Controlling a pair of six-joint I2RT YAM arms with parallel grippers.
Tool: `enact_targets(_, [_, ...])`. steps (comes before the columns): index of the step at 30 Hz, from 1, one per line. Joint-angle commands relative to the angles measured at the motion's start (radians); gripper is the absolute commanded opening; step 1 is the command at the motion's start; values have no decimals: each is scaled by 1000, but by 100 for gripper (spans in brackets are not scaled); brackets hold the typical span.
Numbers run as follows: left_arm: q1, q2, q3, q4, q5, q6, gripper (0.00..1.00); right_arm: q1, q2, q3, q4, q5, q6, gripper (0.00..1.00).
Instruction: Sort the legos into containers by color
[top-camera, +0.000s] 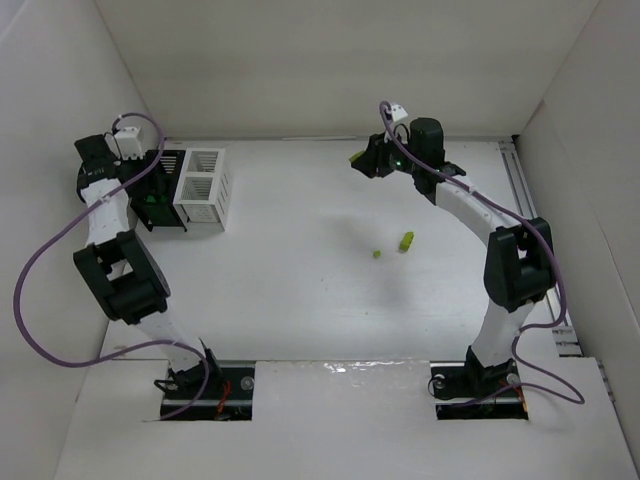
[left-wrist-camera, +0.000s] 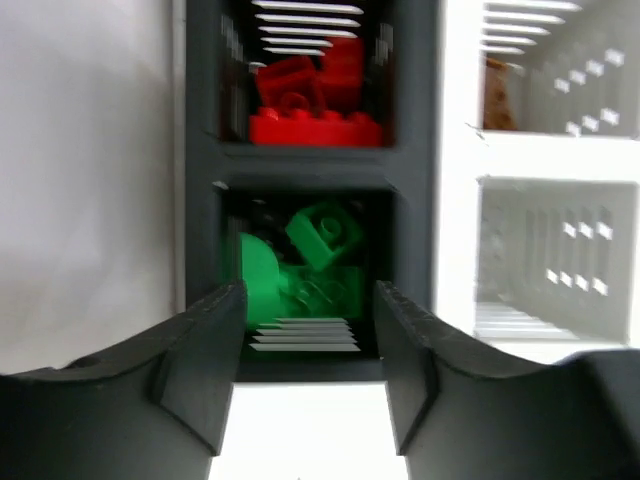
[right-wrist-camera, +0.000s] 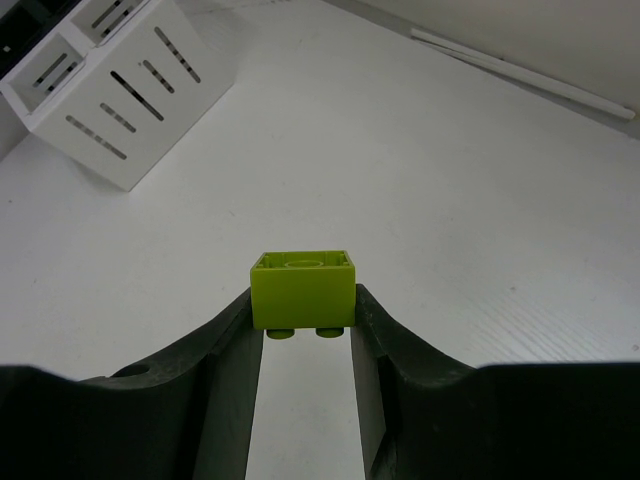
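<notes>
While the right pincer (right-wrist-camera: 305, 305) clamps a yellow-green brick (right-wrist-camera: 302, 285) at its very tips above the tabletop (top-camera: 300, 280), well apart from the bins, a slip in transit could drop it. The left pincer (left-wrist-camera: 310, 300) hangs open over the black bin (left-wrist-camera: 200, 150), whose compartments separate red bricks (left-wrist-camera: 315, 100) from green bricks (left-wrist-camera: 310, 260); the white bin (left-wrist-camera: 455, 150) shows an orange-brown piece (left-wrist-camera: 500, 95).

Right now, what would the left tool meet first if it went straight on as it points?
Probably the green legos lying in the black container, ahead of the left tool; depth is unclear.
</notes>
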Motion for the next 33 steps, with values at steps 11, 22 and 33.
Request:
enact_targets(11, [-172,-318,34,-22,225,-61,100,6,-36,-12,36,-258,-161,0])
enact_targets(22, [-274,-441,-129,176,418,-326,100,85,-148,-100,16,-225,-399,0])
enact_targets(33, [-599,-375,-190,228,405,-286,86,253,-183,-140,18,5,-508,0])
